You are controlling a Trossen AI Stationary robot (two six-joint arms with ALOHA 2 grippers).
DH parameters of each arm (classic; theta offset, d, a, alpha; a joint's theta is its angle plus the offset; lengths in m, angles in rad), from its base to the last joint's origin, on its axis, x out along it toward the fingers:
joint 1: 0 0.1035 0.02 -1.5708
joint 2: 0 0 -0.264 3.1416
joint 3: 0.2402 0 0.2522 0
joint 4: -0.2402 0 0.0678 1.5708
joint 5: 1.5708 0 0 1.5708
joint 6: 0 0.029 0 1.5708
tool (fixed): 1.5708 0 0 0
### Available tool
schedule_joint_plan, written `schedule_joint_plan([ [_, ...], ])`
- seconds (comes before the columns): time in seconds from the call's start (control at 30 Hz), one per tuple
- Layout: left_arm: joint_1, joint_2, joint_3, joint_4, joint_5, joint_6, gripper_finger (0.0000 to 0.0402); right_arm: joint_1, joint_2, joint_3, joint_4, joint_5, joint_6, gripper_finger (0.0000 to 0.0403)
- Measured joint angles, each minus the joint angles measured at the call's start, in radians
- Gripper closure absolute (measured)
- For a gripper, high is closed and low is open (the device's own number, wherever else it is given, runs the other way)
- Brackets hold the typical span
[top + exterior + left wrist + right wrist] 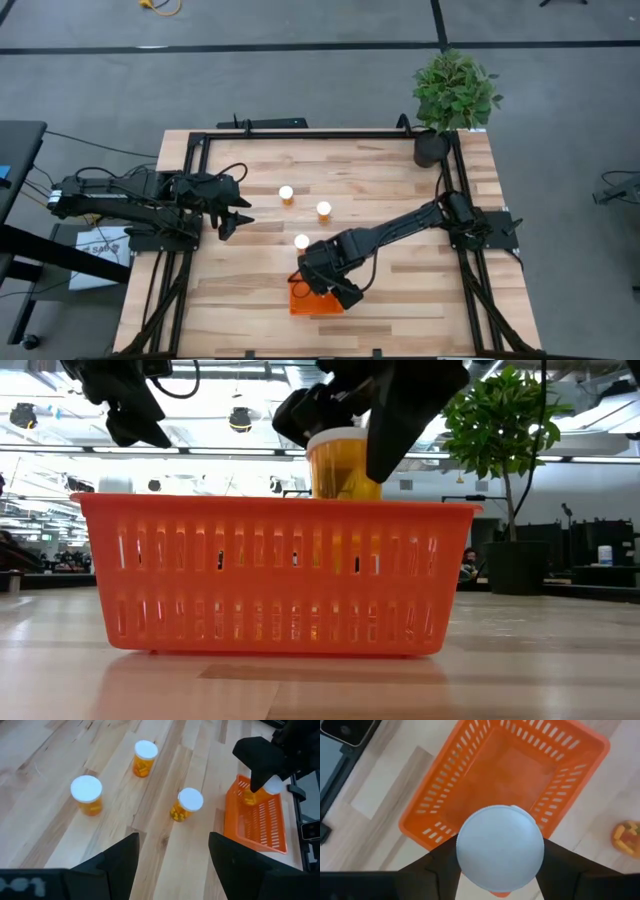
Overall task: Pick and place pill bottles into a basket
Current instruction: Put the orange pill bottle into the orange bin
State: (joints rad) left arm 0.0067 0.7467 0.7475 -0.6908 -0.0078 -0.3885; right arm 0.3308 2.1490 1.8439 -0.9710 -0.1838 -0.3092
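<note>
Pill bottle point(343, 463) in the grip of the right gripper point(500, 851) hangs just above the orange basket point(303, 300), its white cap pinched between the two dark fingers point(570, 870) and its amber body level with the basket's rim in the low view. The right arm reaches in from the table's right edge, and its wrist camera looks straight down past the cap into the basket's bare orange floor. The basket sits near the front edge of the wooden table point(420, 290), holding nothing that shows.

Three more pill bottles stand upright on the boards behind the basket, well apart from one another: one point(286, 194) farthest back, one point(324, 210) to its right, and one point(302, 241) nearest the basket, close beside the right arm's wrist.

At the table's left side the left gripper point(172, 852) hovers above the surface, its jaws spread wide and holding nothing, facing the three standing bottles. A potted plant point(455, 90) occupies the far right corner of the table.
</note>
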Motion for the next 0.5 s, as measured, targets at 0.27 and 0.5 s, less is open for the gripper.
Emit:
schedule_joint_plan([
  [0.27,0.000,0.000,0.000,-0.001,0.000,0.000,0.0173,0.002,0.000,0.000,0.000,0.001,-0.058,0.0209],
  [0.5,0.000,0.000,0.000,-0.001,0.000,0.000,0.0173,0.001,0.000,0.000,0.000,0.002,-0.085,0.0197],
])
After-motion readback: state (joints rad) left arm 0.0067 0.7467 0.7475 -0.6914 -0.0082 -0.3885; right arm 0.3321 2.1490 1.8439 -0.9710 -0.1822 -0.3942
